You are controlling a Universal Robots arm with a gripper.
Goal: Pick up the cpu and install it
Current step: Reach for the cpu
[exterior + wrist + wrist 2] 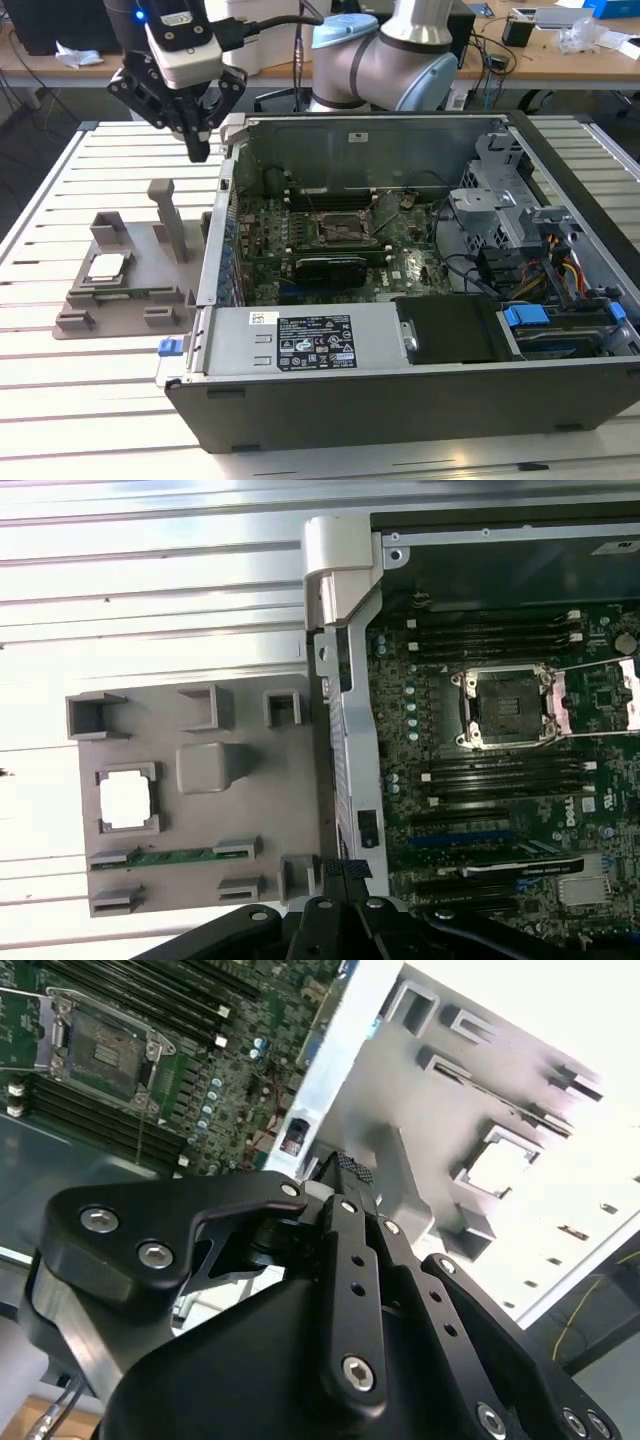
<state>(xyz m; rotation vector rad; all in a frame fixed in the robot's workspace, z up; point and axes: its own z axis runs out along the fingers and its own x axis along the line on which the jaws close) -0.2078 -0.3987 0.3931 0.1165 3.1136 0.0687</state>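
Your fingers (199, 142) were pressed together, empty, high above the worktop (100, 400). In the exterior view, the cpu (105, 266) lay flat in the tray (150, 277), below-left of them; the socket (335, 228) sat well right.

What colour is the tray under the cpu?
Plain grey plastic tray, best in the first wrist view.

Arm (385, 62) elbow bent, wrist angled down. Gripper (198, 150) hangs raised, pointing down, fingers (350, 1225) pressed together at the tips, side linkages splayed outward.
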